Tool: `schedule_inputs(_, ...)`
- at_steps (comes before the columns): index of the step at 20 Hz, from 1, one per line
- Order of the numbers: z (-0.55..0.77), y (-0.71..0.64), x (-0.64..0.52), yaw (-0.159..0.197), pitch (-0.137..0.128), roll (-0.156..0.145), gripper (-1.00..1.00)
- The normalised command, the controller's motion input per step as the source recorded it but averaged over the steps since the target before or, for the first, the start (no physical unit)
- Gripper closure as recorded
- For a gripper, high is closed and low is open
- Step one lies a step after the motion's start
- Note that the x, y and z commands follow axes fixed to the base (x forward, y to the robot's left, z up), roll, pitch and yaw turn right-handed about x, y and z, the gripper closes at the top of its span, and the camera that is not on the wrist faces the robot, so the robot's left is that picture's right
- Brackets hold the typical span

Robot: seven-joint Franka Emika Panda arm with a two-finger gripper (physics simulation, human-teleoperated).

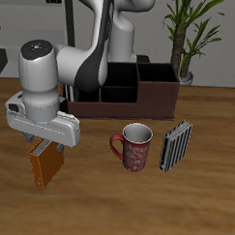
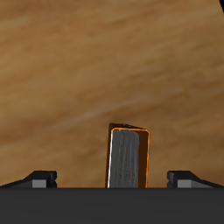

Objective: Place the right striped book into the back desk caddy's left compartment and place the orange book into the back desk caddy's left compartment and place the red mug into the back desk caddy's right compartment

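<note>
The arm's two-finger gripper [image 1: 43,145] is hovering over the thin orange-brown hardcover book [image 1: 46,166], which is standing upright on the wooden table [image 1: 202,210] near its front edge. In the wrist view the fingers [image 2: 40,178] are standing spread on either side of the book [image 2: 128,157] — not touching it, with its grey page edges showing between them. So the orange book's pick-up looks to be the step in hand.

The round dark-red mottled mug [image 1: 134,146] and a grey striped book [image 1: 176,144] are waiting on the table in front of the long dark-brown wooden desk caddy [image 1: 130,91]; neither is stowed yet.

Next, the gripper probably needs to descend, squeeze the covers, lift, and carry the book back to the caddy's narrow tall-walled compartment — keeping it upright.
</note>
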Motion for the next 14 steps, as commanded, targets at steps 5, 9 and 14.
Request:
schedule_inputs(5, -0.15, 0.02, 0.03, -0.017, 0.005, 0.004, -1.00)
schedule_inputs(9, -0.07, -0.08, -0.02, -0.019, 0.001, -0.006, -1.00)
schedule_inputs(14, -0.09, -0.03, -0.01, -0.009, 0.015, -0.003, -1.00)
